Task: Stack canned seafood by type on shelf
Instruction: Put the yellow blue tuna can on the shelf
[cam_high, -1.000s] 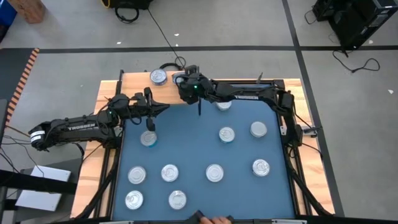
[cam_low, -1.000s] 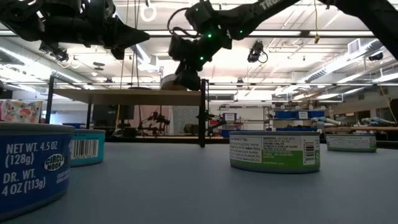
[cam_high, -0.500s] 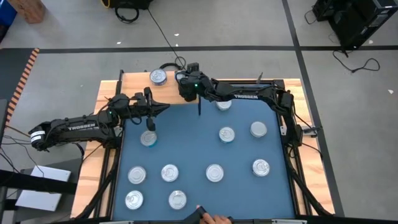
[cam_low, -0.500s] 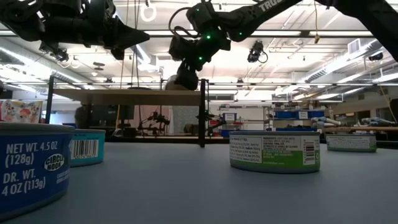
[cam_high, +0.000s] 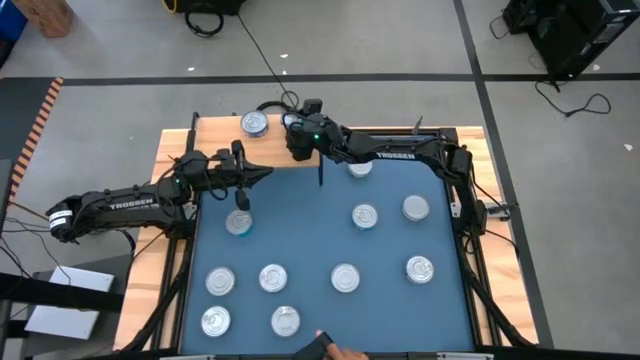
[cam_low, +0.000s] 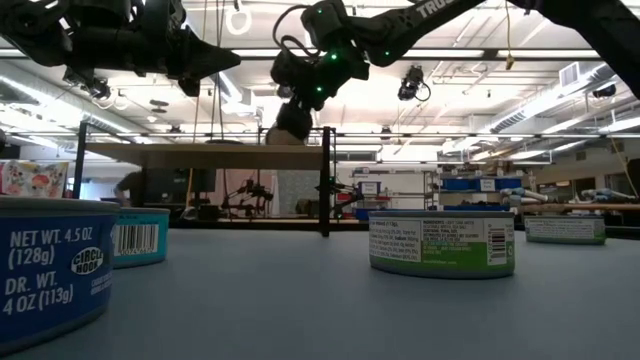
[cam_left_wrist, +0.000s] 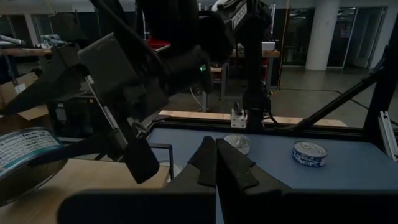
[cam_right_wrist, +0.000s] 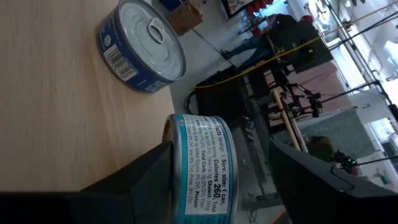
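The shelf (cam_high: 220, 140) is a light wood board on black legs at the table's far edge. A blue-labelled can (cam_high: 254, 123) stands on it. Beside it, near the shelf's edge, a teal-labelled can (cam_right_wrist: 205, 168) lies tipped on its side. My right gripper (cam_right_wrist: 221, 146) is open over the shelf with one finger on each side of this can. In the high view the gripper (cam_high: 293, 128) hides the can. My left gripper (cam_left_wrist: 216, 165) is shut and empty. It hovers level over the table's left side (cam_high: 258, 173). Several more cans (cam_high: 364, 215) stand on the blue tabletop. My right gripper comes at the teal can's side nearly level, from the table's right. One finger (cam_right_wrist: 311, 180) stands clear of the label. The other finger (cam_right_wrist: 140, 180) lies close along the can's rim, and I cannot tell whether it touches.
The blue tabletop (cam_high: 310, 240) has free lanes between its scattered cans. One can (cam_high: 238, 222) lies just below my left gripper, another (cam_high: 358, 168) under my right arm. A black shelf leg (cam_low: 325, 185) stands mid-table. A person's hand (cam_high: 340, 352) shows at the near edge.
My right gripper has stayed over the shelf, rolled its wrist and opened, its fingers on either side of the teal can. The can stays on the board.
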